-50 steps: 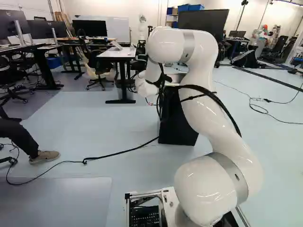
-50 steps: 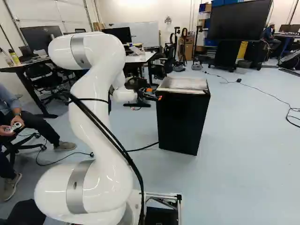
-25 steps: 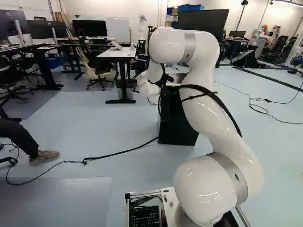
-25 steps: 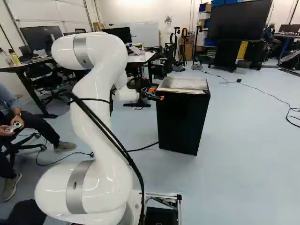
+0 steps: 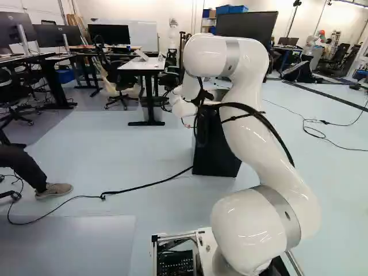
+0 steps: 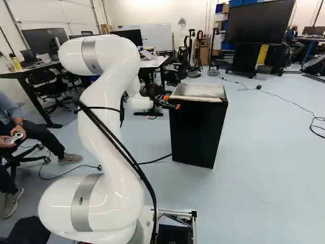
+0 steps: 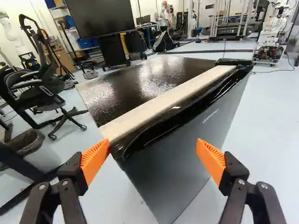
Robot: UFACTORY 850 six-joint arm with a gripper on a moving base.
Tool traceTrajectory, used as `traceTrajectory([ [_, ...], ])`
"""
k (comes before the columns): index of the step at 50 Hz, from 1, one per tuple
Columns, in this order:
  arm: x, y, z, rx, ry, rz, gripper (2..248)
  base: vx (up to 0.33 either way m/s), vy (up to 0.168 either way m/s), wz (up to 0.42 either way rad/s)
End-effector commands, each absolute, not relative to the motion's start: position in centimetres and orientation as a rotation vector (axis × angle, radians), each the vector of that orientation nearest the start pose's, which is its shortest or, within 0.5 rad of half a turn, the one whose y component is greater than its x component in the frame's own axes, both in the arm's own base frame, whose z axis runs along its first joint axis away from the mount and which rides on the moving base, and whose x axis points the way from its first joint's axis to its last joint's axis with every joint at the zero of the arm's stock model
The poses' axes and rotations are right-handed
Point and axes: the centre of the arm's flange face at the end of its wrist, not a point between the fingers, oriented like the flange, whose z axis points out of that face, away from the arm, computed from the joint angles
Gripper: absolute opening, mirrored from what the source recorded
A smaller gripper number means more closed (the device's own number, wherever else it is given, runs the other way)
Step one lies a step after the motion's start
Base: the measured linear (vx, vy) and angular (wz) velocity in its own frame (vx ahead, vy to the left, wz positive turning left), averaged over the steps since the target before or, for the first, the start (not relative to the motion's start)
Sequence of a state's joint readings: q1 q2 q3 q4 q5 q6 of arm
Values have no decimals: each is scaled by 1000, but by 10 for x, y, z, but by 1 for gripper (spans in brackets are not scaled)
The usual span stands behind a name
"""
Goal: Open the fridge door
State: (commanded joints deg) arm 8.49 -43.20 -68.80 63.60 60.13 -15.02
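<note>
The gripper (image 6: 171, 102) is spread wide at the fridge's upper corner, the near left one in the right base view, and has hold of nothing. Its orange pads (image 7: 95, 161) stand well apart, with that corner between them and one pad close against it; whether they touch I cannot tell. The white arm (image 6: 114, 86) reaches out toward the fridge. A white desk (image 5: 141, 64) stands beyond, left of the fridge in the left base view, with a small pale thing near its far edge. A big dark screen (image 6: 260, 23) is farther back. The black fridge (image 6: 198, 134) stands upright on the floor. Its door (image 7: 173, 163), grey with a glossy black upper edge, looks closed along the front. A pale strip (image 7: 168, 100) follows the front edge of the fridge's top, just beside the door.
</note>
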Motion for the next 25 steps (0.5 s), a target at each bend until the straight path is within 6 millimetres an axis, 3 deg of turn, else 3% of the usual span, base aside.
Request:
traceTrajectory([
  [25,619,20,306,-2589,1313,-2017,247,0,0,-3],
])
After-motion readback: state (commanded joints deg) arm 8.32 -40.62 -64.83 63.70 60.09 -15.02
